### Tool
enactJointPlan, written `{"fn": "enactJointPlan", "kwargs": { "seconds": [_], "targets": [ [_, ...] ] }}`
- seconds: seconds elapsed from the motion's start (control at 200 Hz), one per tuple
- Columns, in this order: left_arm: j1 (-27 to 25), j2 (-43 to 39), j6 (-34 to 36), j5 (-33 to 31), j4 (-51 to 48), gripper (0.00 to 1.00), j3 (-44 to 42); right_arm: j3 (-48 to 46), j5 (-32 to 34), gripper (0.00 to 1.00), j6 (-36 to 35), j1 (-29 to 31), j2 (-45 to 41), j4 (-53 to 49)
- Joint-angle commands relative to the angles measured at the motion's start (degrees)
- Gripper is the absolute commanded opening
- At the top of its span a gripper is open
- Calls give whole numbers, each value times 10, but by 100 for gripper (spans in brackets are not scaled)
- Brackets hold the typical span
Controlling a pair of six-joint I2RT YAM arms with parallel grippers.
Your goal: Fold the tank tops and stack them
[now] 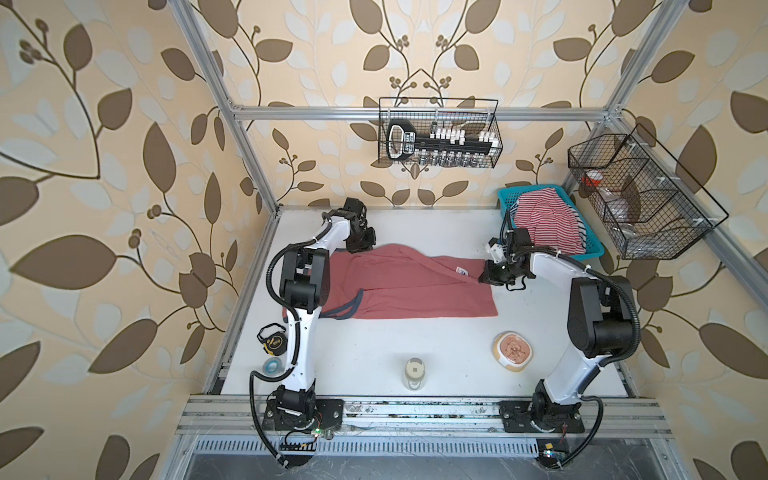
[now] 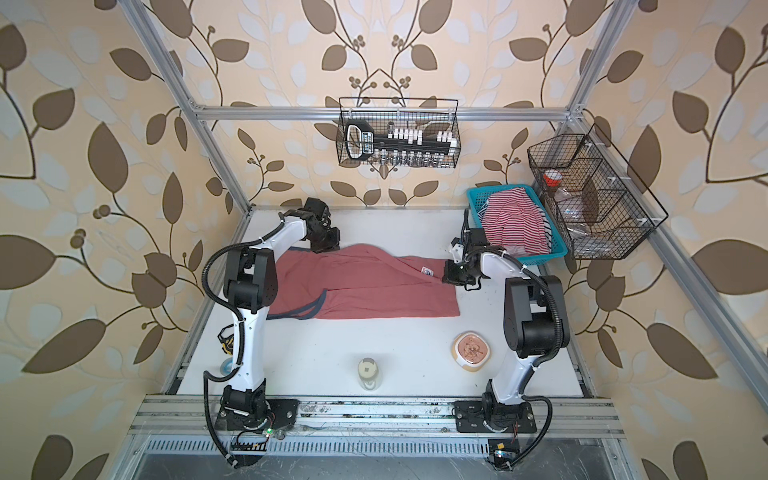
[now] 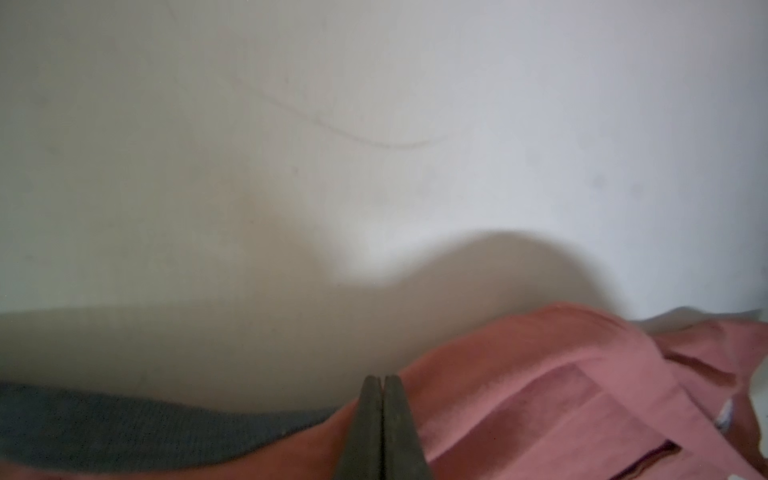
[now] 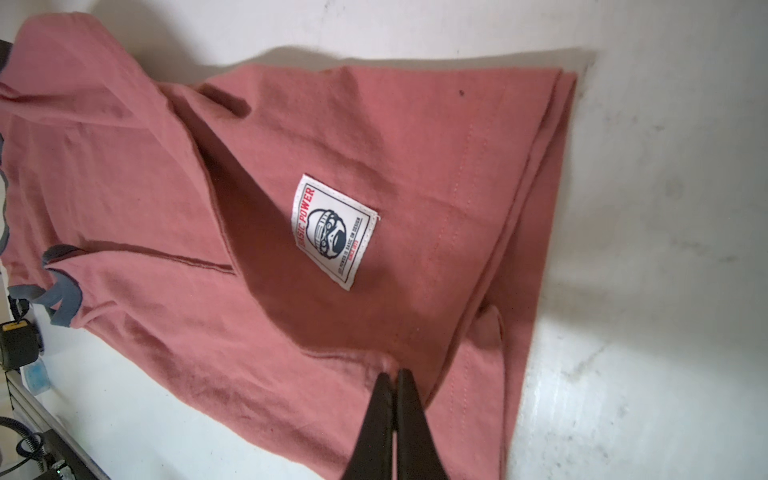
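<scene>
The brick-red tank top (image 1: 415, 291) lies part-folded across the middle of the worktop (image 1: 374, 353). Only the right wrist view makes its white label (image 4: 336, 230) legible, near the right hand (image 4: 394, 374), which is clenched on a fold. The left hand (image 3: 381, 380) pinches the top's far edge. Only in both top views does the striped tank top (image 1: 544, 220) show, in a blue basket (image 1: 508, 197) at the far right corner.

A: Where does everything lie around the spread tank top (image 1: 399, 286)?
B: It lies across the middle of the table (image 1: 374, 353); the left gripper (image 1: 361, 247) is on its far left corner, the right gripper (image 1: 484, 277) on its right edge
A: And behind it?
B: The basket (image 1: 592, 252) stands behind and right of it, holding the other tank top (image 1: 548, 224)
A: In front?
B: The bowl (image 1: 513, 351) lies in front of its right end, the jar (image 1: 416, 373) in front of its middle, the tape measure (image 1: 272, 340) and tape roll (image 1: 270, 366) in front of its left end, beside the left arm
</scene>
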Motion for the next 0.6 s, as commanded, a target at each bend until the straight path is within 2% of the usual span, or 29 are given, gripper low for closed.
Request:
{"fn": "enactJointPlan", "kwargs": {
  "seconds": [0.0, 0.11, 0.215, 0.4, 0.515, 0.565, 0.595],
  "targets": [
    [-2, -90, -25, -21, 101, 0, -53, 3, -5, 0, 0, 1, -24, 7],
    [-3, -129, -28, -23, 139, 0, -113, 2, -5, 0, -2, 1, -29, 6],
    [-14, -155, -21, -30, 127, 0, -158, -3, -5, 0, -5, 1, -35, 3],
    [-64, -210, 0, -117, 79, 0, -247, -17, -3, 0, -14, -2, -41, -2],
    [-83, -234, -8, -124, 48, 9, -289, -22, -1, 0, -19, -3, -40, -6],
    [-87, -243, -12, -125, 35, 18, -300, -25, -2, 0, -19, -4, -41, -6],
    [-89, -249, -13, -124, 25, 19, -304, -27, 0, 0, -19, -5, -42, -7]
  ]
}}
